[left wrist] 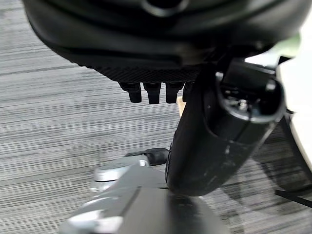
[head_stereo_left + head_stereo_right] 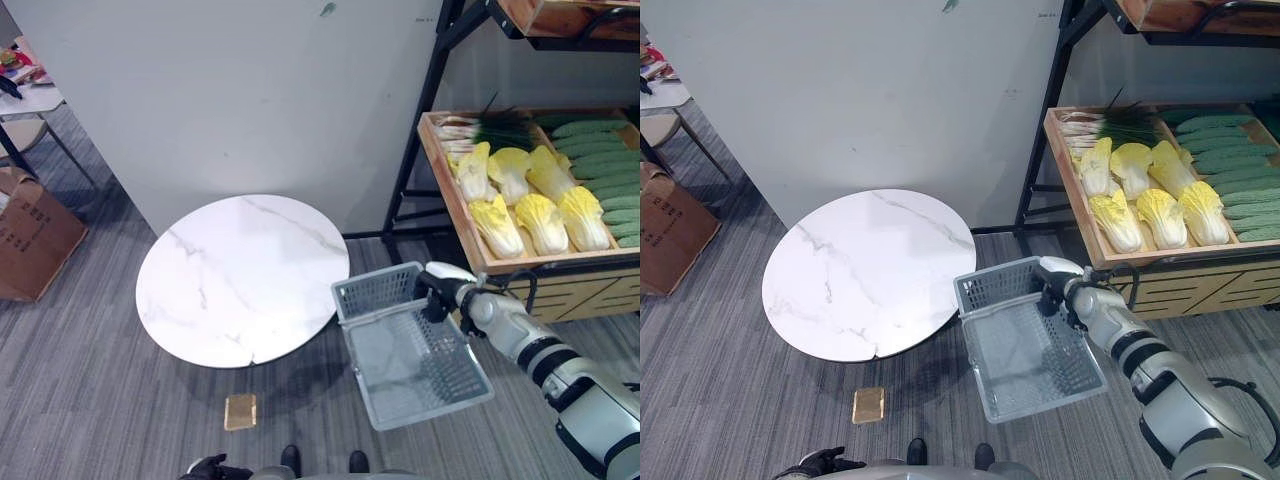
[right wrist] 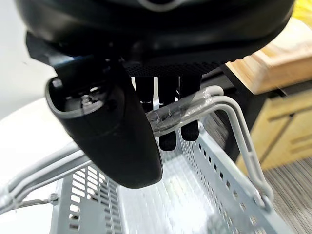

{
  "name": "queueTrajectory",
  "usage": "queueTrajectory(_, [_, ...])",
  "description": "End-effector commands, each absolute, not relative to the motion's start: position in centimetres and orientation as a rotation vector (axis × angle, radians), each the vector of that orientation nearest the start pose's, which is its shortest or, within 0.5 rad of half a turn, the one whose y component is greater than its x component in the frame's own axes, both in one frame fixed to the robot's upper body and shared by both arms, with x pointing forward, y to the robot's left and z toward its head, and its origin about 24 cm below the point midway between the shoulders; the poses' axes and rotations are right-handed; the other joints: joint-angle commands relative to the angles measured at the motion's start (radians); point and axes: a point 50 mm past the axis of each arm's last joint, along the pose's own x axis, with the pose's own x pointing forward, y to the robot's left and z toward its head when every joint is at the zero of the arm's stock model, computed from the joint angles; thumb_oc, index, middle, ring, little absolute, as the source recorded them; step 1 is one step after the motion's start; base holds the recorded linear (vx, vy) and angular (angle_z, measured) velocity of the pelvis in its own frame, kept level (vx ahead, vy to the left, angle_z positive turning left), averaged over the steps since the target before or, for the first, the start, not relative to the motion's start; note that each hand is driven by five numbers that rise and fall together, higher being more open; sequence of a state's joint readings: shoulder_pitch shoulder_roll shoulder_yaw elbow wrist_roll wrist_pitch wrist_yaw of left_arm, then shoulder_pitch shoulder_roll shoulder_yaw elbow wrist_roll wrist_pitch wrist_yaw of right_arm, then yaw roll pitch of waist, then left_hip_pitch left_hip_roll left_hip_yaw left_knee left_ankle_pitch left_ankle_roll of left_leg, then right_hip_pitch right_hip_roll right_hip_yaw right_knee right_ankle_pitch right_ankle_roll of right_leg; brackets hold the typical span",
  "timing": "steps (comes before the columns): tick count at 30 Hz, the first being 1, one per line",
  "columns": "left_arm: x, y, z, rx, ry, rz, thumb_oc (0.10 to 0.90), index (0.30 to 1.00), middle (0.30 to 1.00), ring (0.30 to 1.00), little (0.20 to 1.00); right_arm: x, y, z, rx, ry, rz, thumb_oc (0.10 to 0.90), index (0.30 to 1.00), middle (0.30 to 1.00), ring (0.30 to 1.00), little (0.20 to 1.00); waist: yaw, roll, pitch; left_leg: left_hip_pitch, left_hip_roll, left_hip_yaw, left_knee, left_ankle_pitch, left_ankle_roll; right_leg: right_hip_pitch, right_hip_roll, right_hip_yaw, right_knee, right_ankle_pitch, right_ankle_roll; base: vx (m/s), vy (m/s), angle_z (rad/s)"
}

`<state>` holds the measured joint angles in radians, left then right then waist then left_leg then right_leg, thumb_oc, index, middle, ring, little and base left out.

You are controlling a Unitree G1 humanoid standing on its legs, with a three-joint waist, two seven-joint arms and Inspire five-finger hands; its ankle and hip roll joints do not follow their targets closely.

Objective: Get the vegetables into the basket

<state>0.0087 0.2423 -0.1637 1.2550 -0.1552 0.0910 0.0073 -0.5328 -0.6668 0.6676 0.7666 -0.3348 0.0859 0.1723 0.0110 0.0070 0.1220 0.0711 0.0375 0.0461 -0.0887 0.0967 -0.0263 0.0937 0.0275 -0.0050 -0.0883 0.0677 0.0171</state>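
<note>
Yellow napa cabbages (image 2: 520,205), green cucumbers (image 2: 605,170) and green onions (image 2: 490,130) lie in a wooden crate (image 2: 445,190) on the shelf at the right. An empty grey plastic basket (image 2: 375,292) hangs above the carpet, between the round table and the crate. My right hand (image 2: 441,290) is shut on the basket's plastic handle (image 3: 195,109), its fingers (image 3: 165,131) curled over the bar. My left hand (image 2: 214,467) hangs low at the lower left, relaxed and holding nothing.
A round white marble table (image 2: 240,280) stands left of the basket, before a white wall panel. The black shelf frame (image 2: 415,140) holds the crate. A cardboard box (image 2: 30,235) sits far left. A small tan plate is set in the carpet.
</note>
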Motion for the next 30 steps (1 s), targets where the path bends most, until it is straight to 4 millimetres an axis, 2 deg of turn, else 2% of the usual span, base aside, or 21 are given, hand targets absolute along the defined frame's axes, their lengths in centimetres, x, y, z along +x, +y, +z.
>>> queueTrajectory(1, [5.8,23.4,-16.9,0.241,1.432,0.050,0.900,1.000,1.000,1.000,1.000,34.5,-25.9,5.6,-1.264,0.381,0.221,0.400,0.300,0.300,0.300,0.300,0.013,-0.057,-0.035,0.056,-0.019,-0.009,0.001,-0.069,-0.027,0.049,-0.049,0.018,0.001,-0.054,0.082,0.00,0.000,0.00])
queueTrajectory(9, [6.0,23.4,-16.9,0.242,1.429,0.049,0.900,1.000,1.000,1.000,1.000,32.1,-28.2,2.2,-1.244,0.532,0.186,0.400,0.300,0.300,0.300,0.300,0.006,-0.053,-0.038,0.062,-0.019,-0.015,0.001,-0.073,-0.027,0.057,-0.049,0.015,0.002,-0.059,0.080,0.00,-0.001,0.00])
queueTrajectory(10, [6.0,23.4,-16.9,0.240,1.427,0.052,0.900,1.000,1.000,1.000,1.000,31.2,-29.2,1.1,-1.243,0.595,0.167,0.400,0.300,0.300,0.300,0.300,0.005,-0.053,-0.039,0.064,-0.019,-0.016,0.001,-0.074,-0.027,0.058,-0.049,0.015,0.002,-0.059,0.080,0.00,0.000,0.00])
queueTrajectory(11, [6.0,23.4,-16.9,0.240,1.427,0.052,0.900,1.000,1.000,1.000,1.000,31.2,-29.2,1.1,-1.243,0.595,0.167,0.400,0.300,0.300,0.300,0.300,0.005,-0.053,-0.039,0.064,-0.019,-0.016,0.001,-0.074,-0.027,0.058,-0.049,0.015,0.002,-0.059,0.080,0.00,0.000,0.00])
queueTrajectory(15, [6.1,23.4,-16.9,0.242,1.424,0.053,0.900,1.000,1.000,1.000,1.000,28.9,-31.1,-1.1,-1.207,0.723,0.121,0.400,0.300,0.300,0.300,0.300,0.002,-0.052,-0.039,0.066,-0.018,-0.019,0.001,-0.075,-0.028,0.060,-0.050,0.014,0.002,-0.060,0.080,0.00,0.000,0.00])
queueTrajectory(17, [6.1,23.5,-16.9,0.241,1.424,0.056,0.900,1.000,1.000,1.000,1.000,28.6,-31.5,-1.3,-1.195,0.743,0.106,0.400,0.300,0.300,0.300,0.300,0.000,-0.052,-0.039,0.066,-0.018,-0.019,0.001,-0.075,-0.028,0.060,-0.050,0.013,0.002,-0.060,0.080,0.00,-0.003,-0.02])
queueTrajectory(18, [6.2,23.5,-16.8,0.241,1.421,0.057,0.900,1.000,1.000,1.000,1.000,27.4,-32.4,-2.1,-1.185,0.795,0.086,0.400,0.300,0.300,0.300,0.300,-0.002,-0.051,-0.039,0.067,-0.018,-0.019,0.001,-0.075,-0.028,0.060,-0.050,0.012,0.002,-0.060,0.080,0.00,0.000,0.00])
queueTrajectory(19, [6.2,23.5,-16.8,0.241,1.421,0.057,0.900,1.000,1.000,1.000,1.000,27.4,-32.4,-2.1,-1.185,0.795,0.086,0.400,0.300,0.300,0.300,0.300,-0.002,-0.051,-0.039,0.067,-0.018,-0.019,0.001,-0.075,-0.028,0.060,-0.050,0.012,0.002,-0.060,0.080,0.00,0.000,0.00])
queueTrajectory(20, [6.2,23.5,-16.9,0.245,1.422,0.054,0.900,1.000,1.000,1.000,1.000,26.2,-33.3,-2.9,-1.165,0.855,0.059,0.400,0.300,0.300,0.300,0.300,-0.004,-0.050,-0.039,0.067,-0.018,-0.020,0.001,-0.076,-0.028,0.060,-0.050,0.010,0.002,-0.060,0.081,0.00,-0.003,0.03])
queueTrajectory(21, [6.2,23.5,-16.9,0.245,1.422,0.054,0.900,1.000,1.000,1.000,1.000,26.2,-33.3,-2.9,-1.164,0.855,0.059,0.400,0.300,0.300,0.300,0.300,-0.004,-0.050,-0.039,0.067,-0.018,-0.020,0.001,-0.076,-0.028,0.060,-0.050,0.010,0.002,-0.060,0.081,0.00,0.000,0.00])
queueTrajectory(23, [6.3,23.5,-16.8,0.243,1.419,0.060,0.900,1.000,1.000,1.000,1.000,24.8,-34.2,-3.7,-1.155,0.909,0.028,0.400,0.300,0.300,0.300,0.300,-0.009,-0.049,-0.038,0.066,-0.018,-0.019,0.001,-0.075,-0.029,0.058,-0.051,0.011,0.002,-0.059,0.082,0.00,0.000,0.00])
queueTrajectory(24, [6.3,23.6,-16.8,0.244,1.419,0.060,0.900,1.000,1.000,1.000,1.000,24.7,-34.2,-3.7,-1.155,0.909,0.028,0.400,0.300,0.300,0.300,0.300,-0.009,-0.049,-0.038,0.066,-0.018,-0.019,0.001,-0.075,-0.029,0.058,-0.051,0.011,0.002,-0.059,0.082,0.00,0.000,0.00])
queueTrajectory(25, [6.4,23.6,-16.8,0.244,1.414,0.062,0.900,1.000,1.000,1.000,1.000,23.5,-34.8,-4.5,-1.151,0.950,0.005,0.400,0.300,0.300,0.300,0.300,-0.011,-0.047,-0.038,0.064,-0.019,-0.019,0.001,-0.075,-0.029,0.057,-0.052,0.010,0.002,-0.059,0.081,0.00,0.000,0.00])
queueTrajectory(29, [6.5,23.7,-16.8,0.244,1.410,0.073,0.900,1.000,1.000,1.000,1.000,21.6,-35.4,-5.5,-1.119,1.003,-0.026,0.400,0.300,0.300,0.300,0.300,-0.018,-0.044,-0.039,0.064,-0.019,-0.020,0.001,-0.075,-0.029,0.057,-0.052,0.008,0.005,-0.060,0.080,0.00,0.000,0.00])
queueTrajectory(30, [6.5,23.7,-16.8,0.244,1.410,0.073,0.900,1.000,1.000,1.000,1.000,21.6,-35.4,-5.5,-1.119,1.004,-0.026,0.400,0.300,0.300,0.300,0.300,-0.018,-0.044,-0.039,0.064,-0.019,-0.020,0.001,-0.075,-0.029,0.057,-0.052,0.008,0.005,-0.060,0.080,0.00,0.000,0.00])
